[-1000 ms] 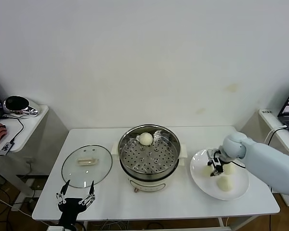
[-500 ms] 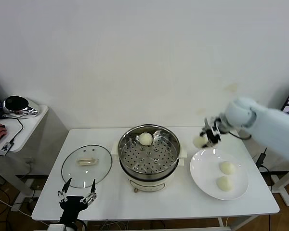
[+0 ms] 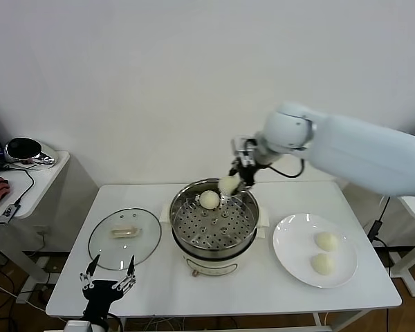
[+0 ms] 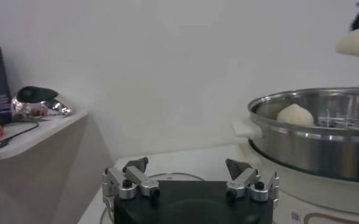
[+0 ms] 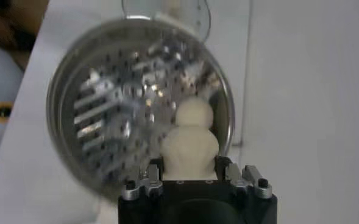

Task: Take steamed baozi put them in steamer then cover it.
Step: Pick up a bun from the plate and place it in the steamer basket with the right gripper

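The right pincer [image 3: 232, 181], clamped on a baozi [image 3: 228, 185] above the steamer [image 3: 214, 223], should lower onto bare tray before releasing.

The steamer [image 4: 325, 146] is cut off at the frame edge in the left wrist view, as is the baozi [image 4: 357, 41] held above it. In the right wrist view the gripper body hides the held bun's lower part (fingertips visible), and the steamer tray is motion-blurred.
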Controlling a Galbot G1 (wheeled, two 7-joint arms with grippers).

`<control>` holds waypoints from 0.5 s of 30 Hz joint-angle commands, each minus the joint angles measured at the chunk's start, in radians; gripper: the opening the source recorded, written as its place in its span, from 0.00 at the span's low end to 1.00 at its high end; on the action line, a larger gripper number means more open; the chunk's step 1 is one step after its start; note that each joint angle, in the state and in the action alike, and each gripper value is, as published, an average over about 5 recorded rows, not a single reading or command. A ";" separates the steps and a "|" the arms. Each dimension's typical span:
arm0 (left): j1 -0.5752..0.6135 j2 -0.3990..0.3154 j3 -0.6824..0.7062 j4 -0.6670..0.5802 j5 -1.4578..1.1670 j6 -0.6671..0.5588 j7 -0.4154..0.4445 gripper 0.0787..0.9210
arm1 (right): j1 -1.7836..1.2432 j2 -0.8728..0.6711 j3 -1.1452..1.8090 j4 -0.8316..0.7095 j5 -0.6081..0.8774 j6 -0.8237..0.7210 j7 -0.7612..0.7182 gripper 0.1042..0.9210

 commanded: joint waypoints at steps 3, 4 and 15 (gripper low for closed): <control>-0.005 -0.011 0.005 -0.002 0.001 0.001 -0.001 0.88 | -0.104 0.241 -0.037 -0.154 0.039 -0.078 0.060 0.52; -0.005 -0.013 0.007 -0.001 0.002 0.001 -0.001 0.88 | -0.120 0.247 -0.035 -0.168 0.034 -0.080 0.062 0.52; -0.002 -0.013 0.005 0.002 0.001 -0.001 -0.001 0.88 | -0.213 0.267 -0.010 -0.222 0.026 -0.095 0.077 0.52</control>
